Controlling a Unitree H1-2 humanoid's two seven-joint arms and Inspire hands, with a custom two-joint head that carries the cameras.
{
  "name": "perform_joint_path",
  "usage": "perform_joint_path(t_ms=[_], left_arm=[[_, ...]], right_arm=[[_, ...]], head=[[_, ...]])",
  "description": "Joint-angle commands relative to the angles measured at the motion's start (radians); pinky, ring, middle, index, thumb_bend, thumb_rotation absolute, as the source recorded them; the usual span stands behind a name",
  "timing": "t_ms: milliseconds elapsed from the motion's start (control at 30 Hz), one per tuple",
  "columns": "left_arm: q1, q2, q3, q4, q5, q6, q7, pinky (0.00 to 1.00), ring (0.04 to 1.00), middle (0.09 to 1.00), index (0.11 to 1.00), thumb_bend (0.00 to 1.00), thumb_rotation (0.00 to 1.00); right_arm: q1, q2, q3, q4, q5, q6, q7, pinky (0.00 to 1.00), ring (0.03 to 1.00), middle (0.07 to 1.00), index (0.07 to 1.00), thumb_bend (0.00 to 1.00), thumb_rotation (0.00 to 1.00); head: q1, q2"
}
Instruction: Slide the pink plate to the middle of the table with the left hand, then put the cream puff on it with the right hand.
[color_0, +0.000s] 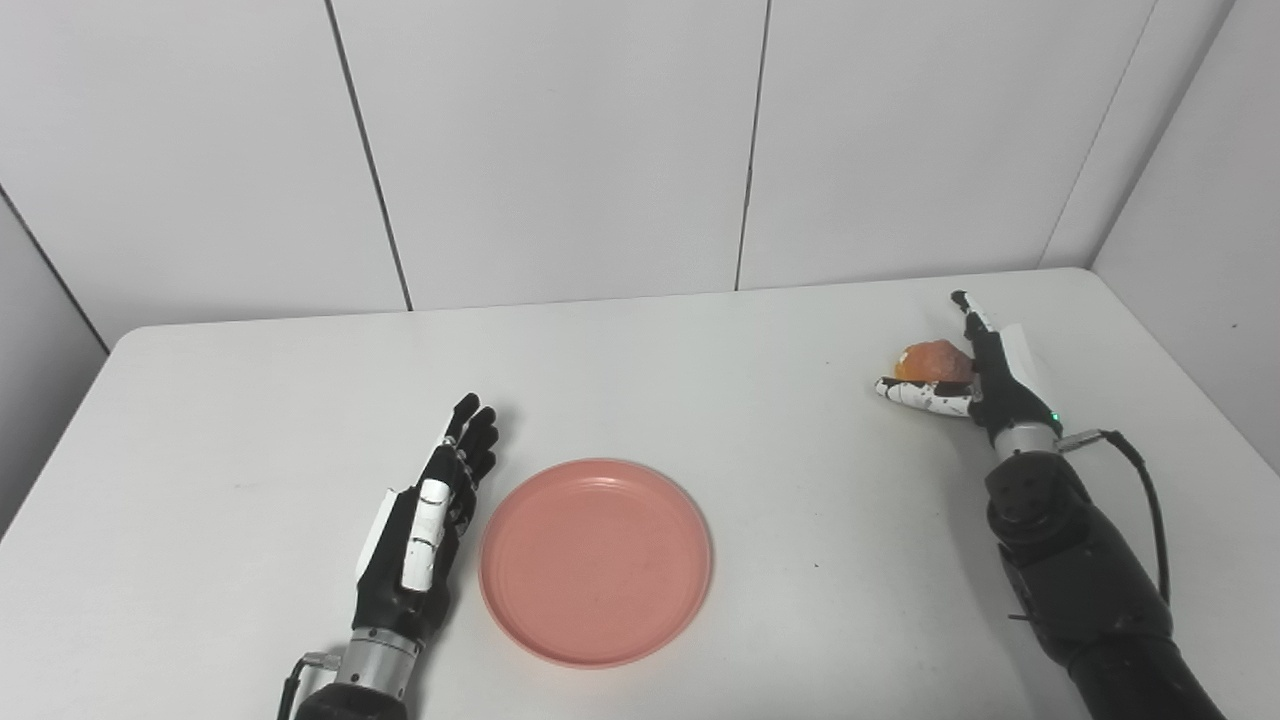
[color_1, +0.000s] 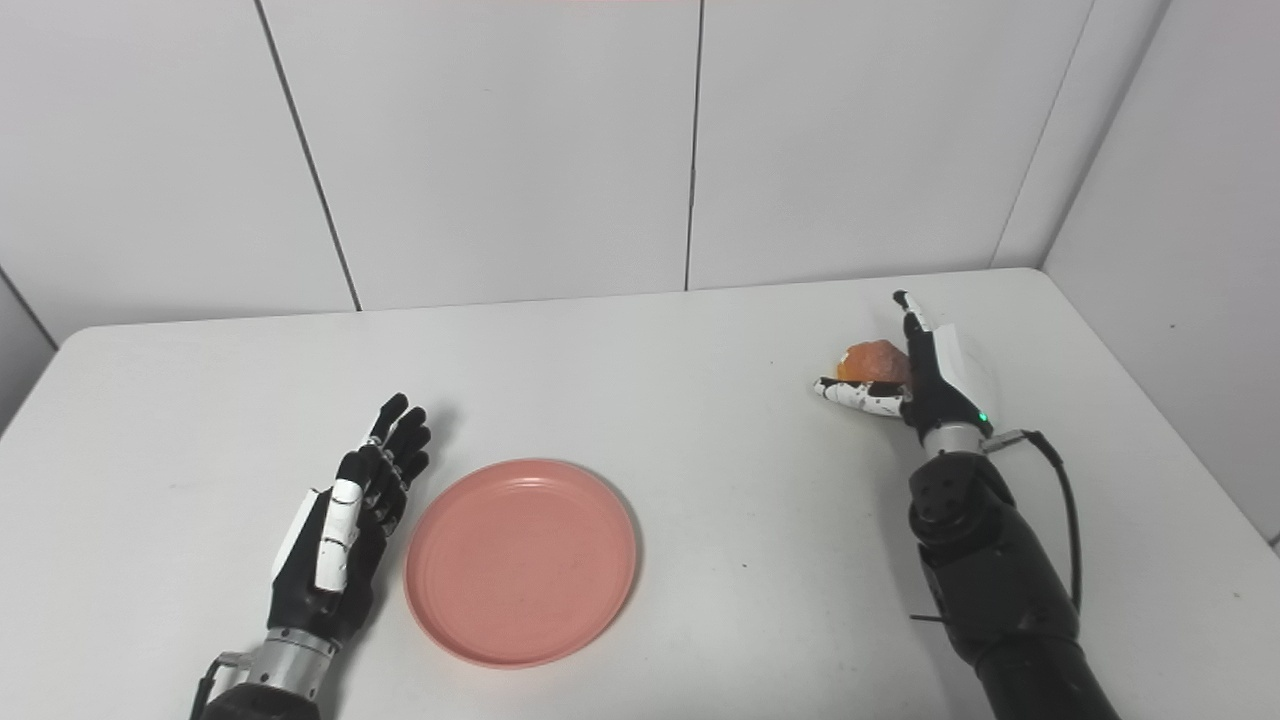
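The pink plate (color_0: 596, 560) lies flat and empty on the white table (color_0: 700, 400), near the front middle. My left hand (color_0: 430, 520) is open, fingers straight, just left of the plate's rim; I cannot tell whether it touches. The orange-brown cream puff (color_0: 932, 361) sits on the table at the right. My right hand (color_0: 975, 380) is open around it, thumb (color_0: 915, 393) stretched out in front and fingers upright along its right side. It also shows in the right eye view (color_1: 874, 361).
Grey wall panels (color_0: 560, 150) stand close behind the table's back edge and along its right side. A black cable (color_0: 1150, 500) loops from my right wrist. The table's front edge runs out of the picture.
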Motion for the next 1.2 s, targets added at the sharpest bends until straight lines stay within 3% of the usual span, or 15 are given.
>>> perform_joint_path(t_ms=[0, 233, 300, 500, 567, 600, 800, 1000, 1167], left_arm=[[0.041, 0.010, 0.013, 0.032, -0.004, -0.029, -0.001, 0.98, 0.974, 0.967, 0.955, 0.60, 1.00], [0.047, 0.007, 0.016, 0.024, -0.008, -0.021, 0.000, 0.99, 0.974, 0.969, 0.956, 0.57, 1.00], [0.048, 0.009, 0.015, 0.018, -0.006, -0.013, -0.001, 0.99, 0.976, 0.972, 0.958, 0.57, 1.00], [0.046, 0.006, 0.017, 0.026, -0.002, -0.029, 0.003, 0.98, 0.973, 0.968, 0.958, 0.56, 1.00], [0.047, 0.004, 0.016, 0.022, 0.000, -0.028, 0.005, 0.98, 0.970, 0.966, 0.953, 0.57, 1.00], [0.049, 0.003, 0.016, 0.016, 0.001, -0.022, 0.008, 0.97, 0.968, 0.964, 0.949, 0.57, 1.00], [0.052, 0.006, 0.012, 0.015, -0.005, -0.017, -0.002, 0.98, 0.972, 0.965, 0.948, 0.58, 1.00], [0.055, -0.005, 0.008, 0.007, 0.006, -0.015, 0.011, 0.98, 0.969, 0.961, 0.941, 0.58, 1.00], [0.063, 0.003, -0.008, -0.009, 0.009, 0.004, 0.002, 1.00, 0.983, 0.976, 0.959, 0.60, 1.00]], right_arm=[[-0.039, -0.019, -0.002, -0.003, 0.003, -0.022, -0.017, 0.77, 0.874, 0.914, 0.910, 0.76, 0.20], [-0.029, -0.013, -0.006, 0.009, 0.029, -0.045, -0.026, 0.73, 0.834, 0.870, 0.865, 0.70, 0.06], [-0.024, -0.008, -0.011, 0.002, 0.037, -0.058, -0.041, 0.59, 0.731, 0.806, 0.816, 0.67, 0.01], [-0.020, -0.001, -0.007, -0.004, 0.016, -0.061, -0.112, 0.48, 0.568, 0.633, 0.667, 0.57, 0.00], [-0.016, 0.001, -0.007, -0.018, 0.012, -0.045, -0.125, 0.43, 0.447, 0.545, 0.614, 0.53, 0.00], [-0.015, 0.002, -0.007, -0.025, 0.009, -0.037, -0.129, 0.41, 0.431, 0.536, 0.601, 0.52, 0.00], [-0.007, 0.007, -0.020, -0.073, -0.010, 0.024, -0.150, 0.35, 0.416, 0.518, 0.497, 0.51, 0.00], [0.002, 0.006, -0.028, -0.131, -0.002, 0.055, -0.127, 0.33, 0.406, 0.508, 0.506, 0.51, 0.00], [0.016, 0.007, -0.033, -0.213, 0.018, 0.029, -0.107, 0.34, 0.399, 0.491, 0.527, 0.51, 0.00]], head=[[0.000, 0.000], [0.001, 0.002], [0.002, 0.003], [0.006, 0.001], [0.006, 0.001], [0.006, 0.001], [0.021, 0.000], [0.045, -0.001], [0.068, 0.000]])
